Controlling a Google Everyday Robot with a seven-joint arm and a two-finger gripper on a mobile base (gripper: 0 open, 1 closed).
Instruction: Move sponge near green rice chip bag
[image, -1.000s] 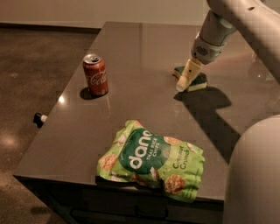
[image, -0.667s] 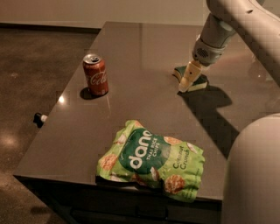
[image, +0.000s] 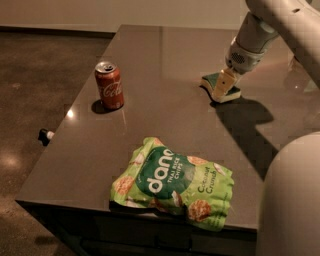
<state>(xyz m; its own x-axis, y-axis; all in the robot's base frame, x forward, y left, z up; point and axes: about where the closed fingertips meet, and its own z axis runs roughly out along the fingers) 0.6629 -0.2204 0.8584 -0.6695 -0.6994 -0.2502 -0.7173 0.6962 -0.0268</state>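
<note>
The sponge (image: 212, 79), dark green on top with pale yellow foam below, lies on the grey table (image: 165, 65) at the far right. My gripper (image: 221, 88) reaches down from the upper right and is right at the sponge, covering its middle. The green rice chip bag (image: 175, 182), lime green with white "dang" lettering, lies flat near the table's front edge. The bag is well apart from the sponge, toward the front and a little to the left.
A red soda can (image: 109, 85) stands upright on the table's left side. My pale arm (image: 280, 25) crosses the upper right, and a large pale rounded part of the robot (image: 292, 200) fills the lower right corner. A small dark object (image: 45, 135) lies on the floor at the left.
My gripper has shifted slightly to the right, from the sponge's left edge to over its middle. The sponge has shifted slightly to the right; the bag and can have not moved.
</note>
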